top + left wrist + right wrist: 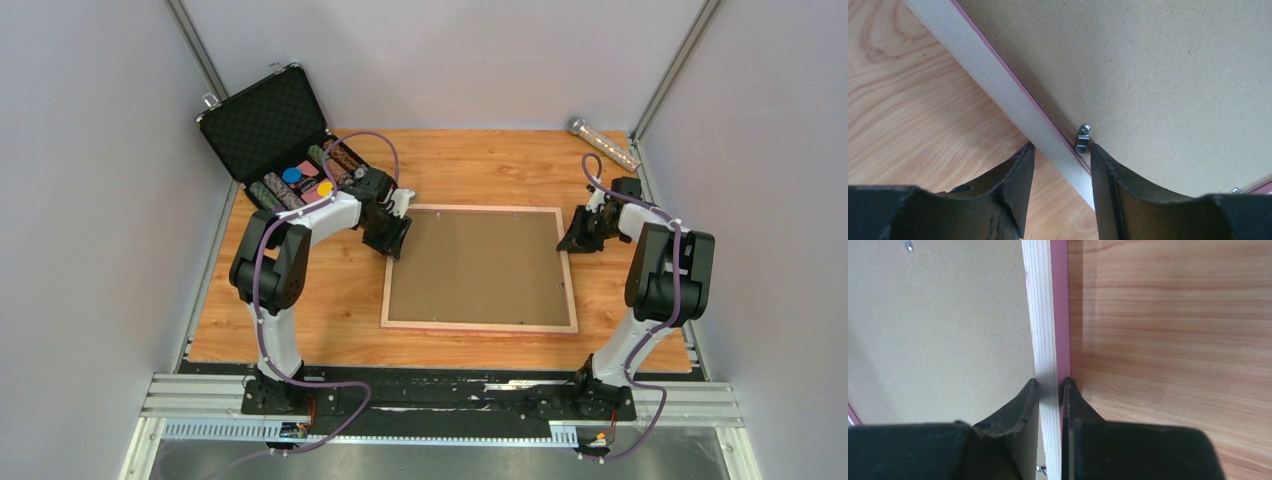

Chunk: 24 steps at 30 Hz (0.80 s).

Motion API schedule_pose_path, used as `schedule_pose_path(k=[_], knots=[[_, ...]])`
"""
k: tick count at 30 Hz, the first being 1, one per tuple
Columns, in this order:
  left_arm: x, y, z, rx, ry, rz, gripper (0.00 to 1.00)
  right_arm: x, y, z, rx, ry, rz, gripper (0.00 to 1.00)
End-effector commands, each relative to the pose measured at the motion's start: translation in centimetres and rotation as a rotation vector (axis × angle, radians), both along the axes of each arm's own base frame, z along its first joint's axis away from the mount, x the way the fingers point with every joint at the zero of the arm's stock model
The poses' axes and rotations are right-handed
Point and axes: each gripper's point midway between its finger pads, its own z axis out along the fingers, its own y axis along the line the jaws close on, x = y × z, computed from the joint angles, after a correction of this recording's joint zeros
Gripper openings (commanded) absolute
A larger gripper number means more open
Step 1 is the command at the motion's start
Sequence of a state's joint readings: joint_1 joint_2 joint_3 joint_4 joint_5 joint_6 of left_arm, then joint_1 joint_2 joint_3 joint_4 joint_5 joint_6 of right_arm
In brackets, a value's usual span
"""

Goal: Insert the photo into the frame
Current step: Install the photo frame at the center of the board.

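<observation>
The frame (pixel 480 327) lies face down in the middle of the table, light wood back up, with a pink edge. A plain brown backing board (pixel 478 265) fills it. The photo is hidden or out of view. My left gripper (pixel 392 240) is at the frame's left rail, near its middle. In the left wrist view it (pixel 1061 147) is open, its fingers straddling the left rail (pixel 998 85) beside a small metal clip (pixel 1083 138). My right gripper (pixel 572 240) is at the far right rail. In the right wrist view it (pixel 1050 382) is shut on that rail (pixel 1040 315).
An open black foam-lined case (pixel 265 125) holding several small colourful items stands at the back left, close behind my left arm. A silvery tube (pixel 603 143) lies at the back right corner. Grey walls enclose the table on three sides.
</observation>
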<state>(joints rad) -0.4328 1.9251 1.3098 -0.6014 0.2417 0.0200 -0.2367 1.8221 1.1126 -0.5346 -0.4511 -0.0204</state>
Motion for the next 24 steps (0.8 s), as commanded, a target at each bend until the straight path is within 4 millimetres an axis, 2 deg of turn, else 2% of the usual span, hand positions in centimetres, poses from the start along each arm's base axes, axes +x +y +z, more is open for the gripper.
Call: schedule_pose_path(k=[1, 19, 22, 24], knots=[[0.53, -0.24, -0.47, 0.007, -0.015, 0.003, 0.5, -0.33, -1.24, -2.33, -0.02, 0.057, -0.056, 0.0], [1.16, -0.8, -0.45, -0.009, -0.019, -0.001, 0.32, -0.49, -1.43, -2.64, -0.015, 0.061, -0.04, 0.0], [1.12, -0.96, -0.36, -0.018, -0.016, -0.004, 0.26, -0.49, -1.43, -2.71, -0.015, 0.061, -0.037, 0.0], [1.13, -1.1, -0.23, -0.026, -0.017, -0.004, 0.31, -0.48, -1.43, -2.71, -0.014, 0.061, -0.037, 0.0]])
